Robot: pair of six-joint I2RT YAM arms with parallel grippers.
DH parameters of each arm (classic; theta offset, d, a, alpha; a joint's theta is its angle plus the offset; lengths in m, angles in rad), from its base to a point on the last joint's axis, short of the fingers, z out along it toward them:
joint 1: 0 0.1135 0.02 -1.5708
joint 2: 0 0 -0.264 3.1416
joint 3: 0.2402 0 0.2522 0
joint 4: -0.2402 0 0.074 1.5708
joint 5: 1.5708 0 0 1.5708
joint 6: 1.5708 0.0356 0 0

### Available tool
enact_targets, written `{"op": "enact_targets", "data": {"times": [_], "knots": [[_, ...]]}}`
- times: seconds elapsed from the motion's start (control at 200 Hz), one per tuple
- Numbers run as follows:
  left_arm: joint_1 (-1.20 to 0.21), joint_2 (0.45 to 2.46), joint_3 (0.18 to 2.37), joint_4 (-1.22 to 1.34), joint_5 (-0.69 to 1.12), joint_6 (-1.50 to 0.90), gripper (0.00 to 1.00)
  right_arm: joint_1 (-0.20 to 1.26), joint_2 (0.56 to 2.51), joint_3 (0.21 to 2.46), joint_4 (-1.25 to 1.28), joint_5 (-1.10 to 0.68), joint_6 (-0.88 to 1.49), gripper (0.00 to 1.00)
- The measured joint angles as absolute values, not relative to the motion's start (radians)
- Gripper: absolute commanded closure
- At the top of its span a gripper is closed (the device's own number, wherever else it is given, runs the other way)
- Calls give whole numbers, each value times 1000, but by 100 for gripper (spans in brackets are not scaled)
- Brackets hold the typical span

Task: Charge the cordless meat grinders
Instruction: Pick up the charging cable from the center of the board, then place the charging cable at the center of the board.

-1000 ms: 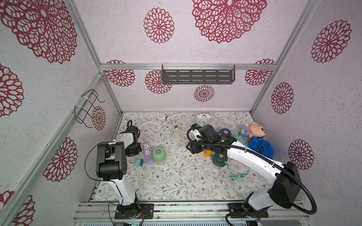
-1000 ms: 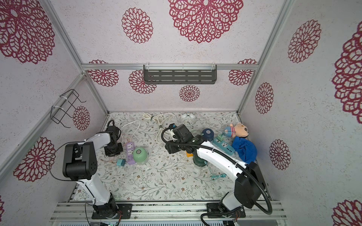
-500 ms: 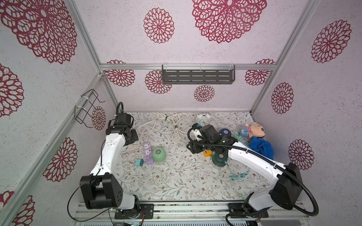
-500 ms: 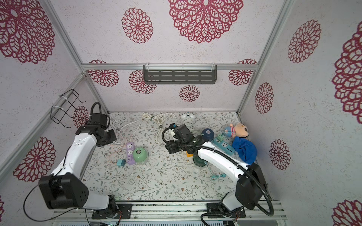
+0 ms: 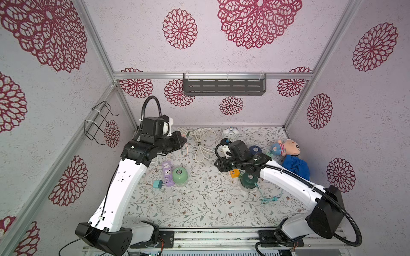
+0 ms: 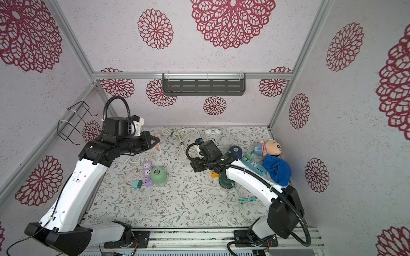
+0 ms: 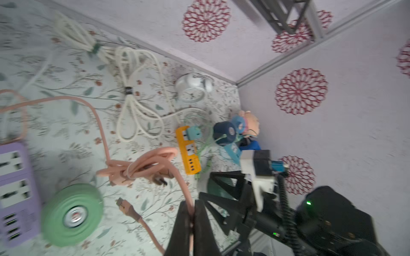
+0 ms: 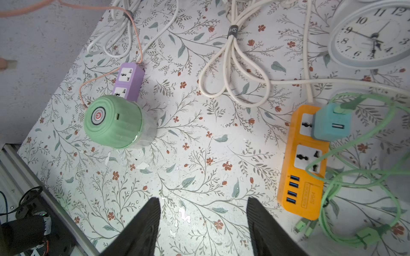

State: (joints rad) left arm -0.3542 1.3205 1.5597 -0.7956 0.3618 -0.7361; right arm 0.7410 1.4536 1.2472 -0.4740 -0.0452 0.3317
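- Your left gripper (image 7: 192, 209) is pinching the pink cable (image 7: 142, 164).
- The mint green grinder (image 5: 180, 174) stands just beside the purple power strip (image 5: 168, 174).
- Your right gripper (image 8: 203, 204) hangs spread, holding nothing.
- The dark green grinder (image 5: 249, 179) sits by the orange power strip (image 5: 234, 173), with the navy blue grinder (image 5: 255, 150) farther back.

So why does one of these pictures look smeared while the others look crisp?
Left wrist view: blur smears the mint green grinder and purple power strip; right wrist view: sharp, the alarm clock numerals readable, with a white glare patch on the tabletop; both top views: evenly lit, crisp.
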Motion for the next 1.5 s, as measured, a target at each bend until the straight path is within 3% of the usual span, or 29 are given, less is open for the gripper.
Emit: {"op": "enact_targets", "data": {"times": [0.18,0.4,0.746,0.826,0.906,0.986,1.021,1.051,1.256,1.401,1.501], "knots": [[-548,1444,1539,-562,344,-848,100,712,1362,1183,-506,4,334,28],[-733,1652,1514,-518,231,-884,100,657,1169,1067,-589,69,338,26],[-801,1750,1386,-624,118,-906,93,642,1070,987,-649,101,343,26],[-801,1781,1411,-669,96,-889,85,642,1081,985,-649,100,343,26],[-801,1810,1413,-657,104,-888,69,642,1092,985,-647,100,343,26],[-806,1833,1391,-575,151,-896,41,641,1103,985,-643,101,343,26],[-811,1840,1374,-523,178,-907,15,640,1108,985,-641,101,343,26],[-815,1843,1362,-485,194,-919,9,640,1110,985,-641,101,343,26],[-838,1848,1351,-383,212,-954,9,640,1113,986,-647,101,342,27],[-840,1762,1342,-474,98,-931,11,640,1113,994,-657,81,337,51],[-842,1594,1274,-509,-12,-912,10,646,1113,994,-654,30,331,56]]}}
